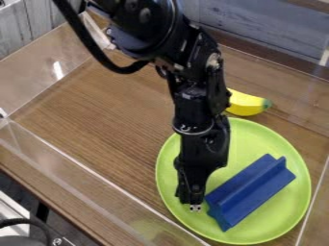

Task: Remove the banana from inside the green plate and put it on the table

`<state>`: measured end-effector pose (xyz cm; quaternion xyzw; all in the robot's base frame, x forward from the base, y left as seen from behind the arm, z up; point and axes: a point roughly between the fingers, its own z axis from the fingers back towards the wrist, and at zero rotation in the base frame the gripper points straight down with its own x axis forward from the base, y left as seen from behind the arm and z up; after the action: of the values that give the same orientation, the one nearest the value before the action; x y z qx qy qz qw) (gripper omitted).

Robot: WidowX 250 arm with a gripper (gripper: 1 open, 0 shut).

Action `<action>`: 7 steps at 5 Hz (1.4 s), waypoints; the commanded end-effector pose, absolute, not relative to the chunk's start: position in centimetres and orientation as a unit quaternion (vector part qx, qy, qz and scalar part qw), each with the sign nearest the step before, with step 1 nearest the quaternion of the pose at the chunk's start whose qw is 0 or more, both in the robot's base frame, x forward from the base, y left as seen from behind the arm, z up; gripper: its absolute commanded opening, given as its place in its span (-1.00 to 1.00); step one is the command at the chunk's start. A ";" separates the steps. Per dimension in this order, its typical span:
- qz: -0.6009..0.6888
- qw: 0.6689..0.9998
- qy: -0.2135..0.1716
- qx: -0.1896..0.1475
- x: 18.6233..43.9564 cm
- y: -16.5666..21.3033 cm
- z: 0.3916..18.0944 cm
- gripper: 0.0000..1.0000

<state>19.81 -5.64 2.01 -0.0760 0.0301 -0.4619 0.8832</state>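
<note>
Currently seen: claw (pixel 191 201) pointing straight down over green plate (pixel 174 168), fingers pressed together, pinching nothing, tip just above or touching plate, beside long blue block (pixel 252 191) lying in plate. Banana (pixel 244 104) lying on brown surface (pixel 90 106), outside plate, near its far rim, partly hidden behind black arm (pixel 180 67).
</note>
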 end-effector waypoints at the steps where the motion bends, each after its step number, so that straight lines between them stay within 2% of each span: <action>1: -0.460 0.885 0.006 -0.066 20.7 -5.5 3.2 -1.00; 4: -0.452 0.890 -0.001 -0.058 21.0 -5.1 4.4 -1.00; 7: -0.453 0.889 -0.003 -0.058 21.3 -5.1 4.4 -1.00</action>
<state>20.17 -5.17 3.37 -0.0686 0.0241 -0.4547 0.8877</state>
